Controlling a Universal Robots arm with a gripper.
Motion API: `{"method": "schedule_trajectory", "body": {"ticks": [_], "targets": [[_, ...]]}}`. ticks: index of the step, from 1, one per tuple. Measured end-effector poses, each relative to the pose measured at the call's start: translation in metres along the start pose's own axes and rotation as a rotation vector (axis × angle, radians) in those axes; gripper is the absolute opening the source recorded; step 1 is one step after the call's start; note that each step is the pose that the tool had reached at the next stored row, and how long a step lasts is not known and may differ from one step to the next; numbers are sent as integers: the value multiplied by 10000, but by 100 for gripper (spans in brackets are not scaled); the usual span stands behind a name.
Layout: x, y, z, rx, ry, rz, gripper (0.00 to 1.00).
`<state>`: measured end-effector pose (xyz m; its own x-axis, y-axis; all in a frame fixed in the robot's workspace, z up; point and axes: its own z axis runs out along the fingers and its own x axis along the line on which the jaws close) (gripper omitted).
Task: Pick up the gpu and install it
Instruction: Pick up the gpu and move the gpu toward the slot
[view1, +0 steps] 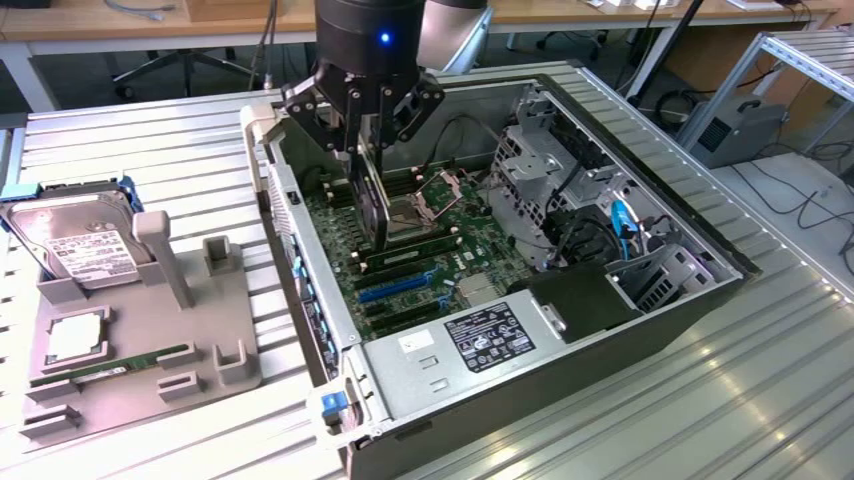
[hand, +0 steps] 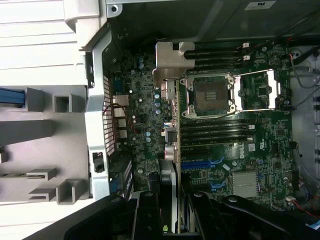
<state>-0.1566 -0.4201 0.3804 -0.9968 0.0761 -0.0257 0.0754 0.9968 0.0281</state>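
The black, multi-link claw (view1: 370, 140) is clamped on the gpu (view1: 378, 200), a thin dark board held on edge at the upper centre of the exterior view. It hangs over the green motherboard (view1: 427, 260) inside the open grey steel computer case (view1: 283, 220). The card's bent silver bracket (hand: 172, 62) sits beside the square CPU socket (hand: 207, 95). At the exterior view's left, a boxy hard drive (view1: 74, 245) rests in a grey moulded holder (view1: 200, 350) on the ribbed aluminium desk (view1: 174, 160).

We've got the case (view1: 441, 385) on the surface (view1: 174, 140), tray (view1: 200, 370) beside it at the exterior view's left, drive (view1: 80, 245) in the tray; gpu (view1: 378, 200) upright in the tool (view1: 367, 140), above the board (view1: 441, 270) inside the case.
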Motion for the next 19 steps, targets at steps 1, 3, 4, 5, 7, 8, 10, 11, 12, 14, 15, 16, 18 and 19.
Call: {"method": "schedule_trajectory", "body": {"ticks": [1,3,4,5,7,8,10,11,12,14,15,16,18,19], "targets": [[0,0,2,0,0,0,27],[0,0,8,0,0,0,27],[-1,0,11,0,0,0,27],[-1,0,14,-1,0,0,27],[-2,-1,23,0,0,0,27],[-2,-1,26,0,0,0,27],[-4,-1,36,0,0,0,27],[-5,-1,44,1,0,0,27],[-7,-1,57,0,0,0,27],[-13,-2,97,0,0,0,27],[-16,-2,121,-1,0,0,27],[-21,-2,143,0,0,0,27],[-33,-3,193,0,0,0,27],[-41,-3,218,0,0,0,27]]}}
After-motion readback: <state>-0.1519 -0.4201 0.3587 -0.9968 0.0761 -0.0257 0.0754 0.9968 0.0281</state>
